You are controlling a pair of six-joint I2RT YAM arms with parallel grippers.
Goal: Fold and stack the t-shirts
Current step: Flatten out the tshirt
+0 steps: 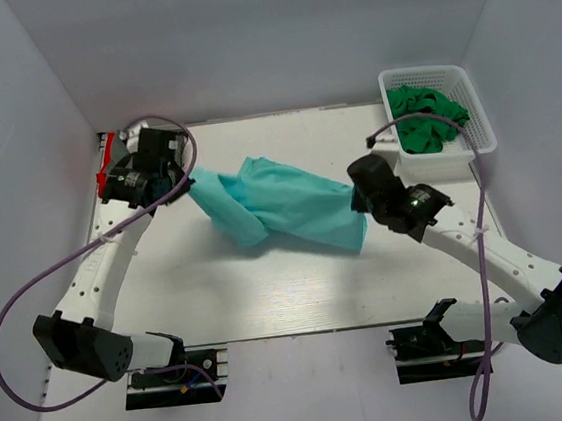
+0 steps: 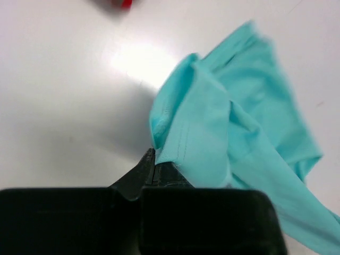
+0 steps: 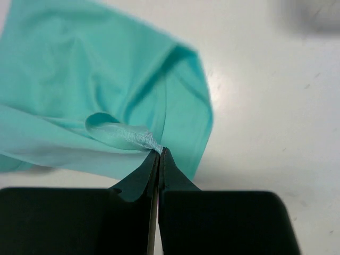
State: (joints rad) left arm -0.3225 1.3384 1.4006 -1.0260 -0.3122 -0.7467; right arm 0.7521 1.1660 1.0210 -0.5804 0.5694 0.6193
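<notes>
The left arm reaches to the far left corner of the bench (image 1: 299, 289). Its left hand (image 2: 154, 162) is pressed together on a hemmed edge of the teal shirt (image 1: 281, 205). The right arm bends in toward the middle, and the right hand (image 3: 160, 154) pinches a bunched fold at the other end. The shirt is stretched and twisted between them, over the middle of the bench; I cannot tell if it touches. The red shirt (image 1: 106, 160) is mostly hidden behind the left arm. A green shirt (image 1: 430, 119) lies in the basket (image 1: 482, 139).
</notes>
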